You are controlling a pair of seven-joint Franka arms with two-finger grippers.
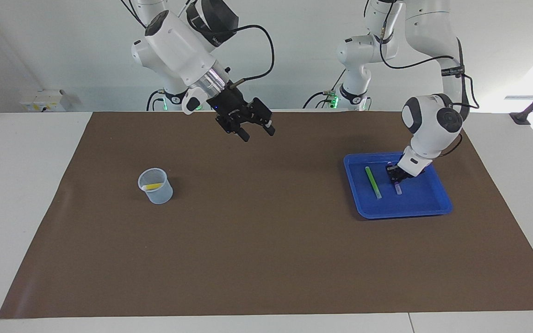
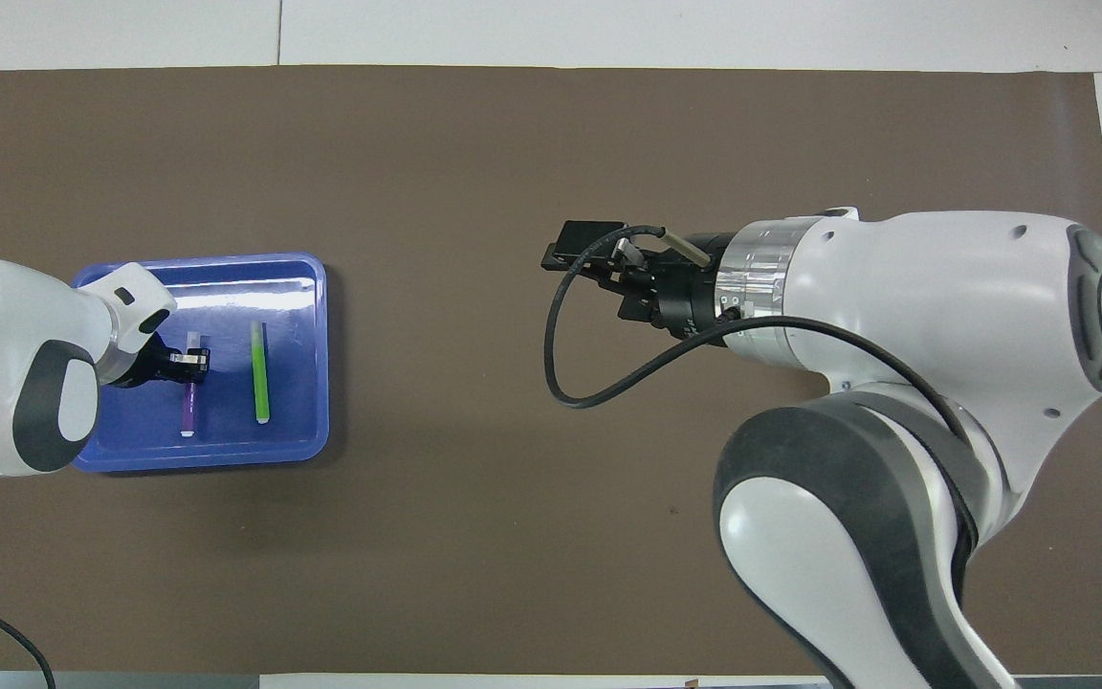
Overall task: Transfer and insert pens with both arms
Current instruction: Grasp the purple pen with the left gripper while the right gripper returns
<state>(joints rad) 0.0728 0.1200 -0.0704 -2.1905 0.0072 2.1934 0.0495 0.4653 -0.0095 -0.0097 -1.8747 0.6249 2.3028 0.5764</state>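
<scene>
The blue tray (image 1: 437, 203) holds the green pen (image 1: 373, 182) and the purple pen (image 1: 397, 188) (left gripper (image 1: 393, 175) pinching it). The cup (image 1: 156, 186) holds the yellow pen (image 1: 152, 186). The right gripper (image 1: 257, 132) hangs spread wide.

Left pincer (image 1: 395, 175) clamped low; right pincer (image 1: 257, 133) raised, spread.

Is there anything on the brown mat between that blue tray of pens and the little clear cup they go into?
Nothing visible lies between the blue plastic tray and the clear plastic cup; only the right gripper, open, hangs above that stretch. The left gripper is shut on the purple marker pen in the tray.
</scene>
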